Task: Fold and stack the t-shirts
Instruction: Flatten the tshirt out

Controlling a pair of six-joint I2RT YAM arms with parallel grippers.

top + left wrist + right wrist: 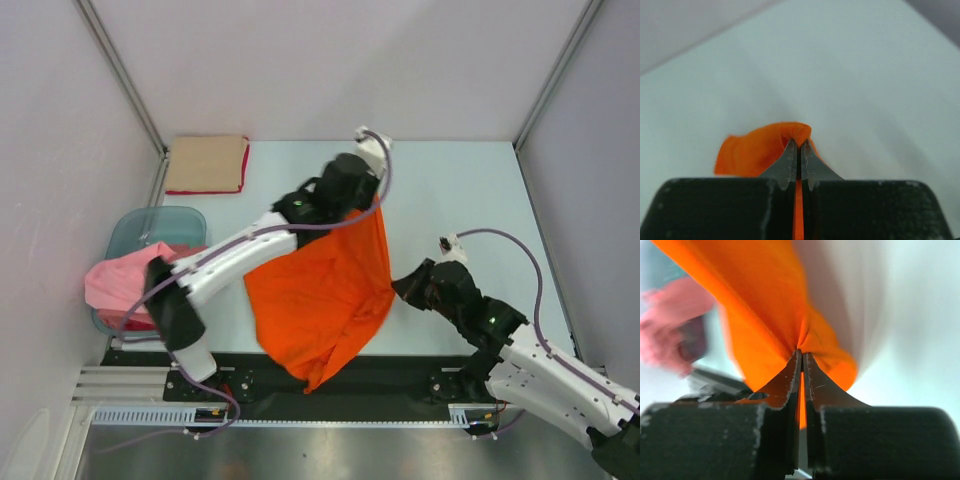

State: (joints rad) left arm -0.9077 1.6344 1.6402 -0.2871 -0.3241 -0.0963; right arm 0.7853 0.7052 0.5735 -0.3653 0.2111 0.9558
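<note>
Cloth of the orange t-shirt (315, 295) is pinched tight in both my tools: my left gripper (799, 145) clamps the far corner, my right gripper (802, 355) a nearer one. The edge between them runs far-to-near; the rest spreads leftward over the table (450, 190), reaching its near edge.

A robot lab booth: white walls (330, 60) on metal posts (120, 75) around a pale table (470, 190), 2 arms (235, 255) bolted to a black rail (400, 385) at 6 o'clock.
</note>
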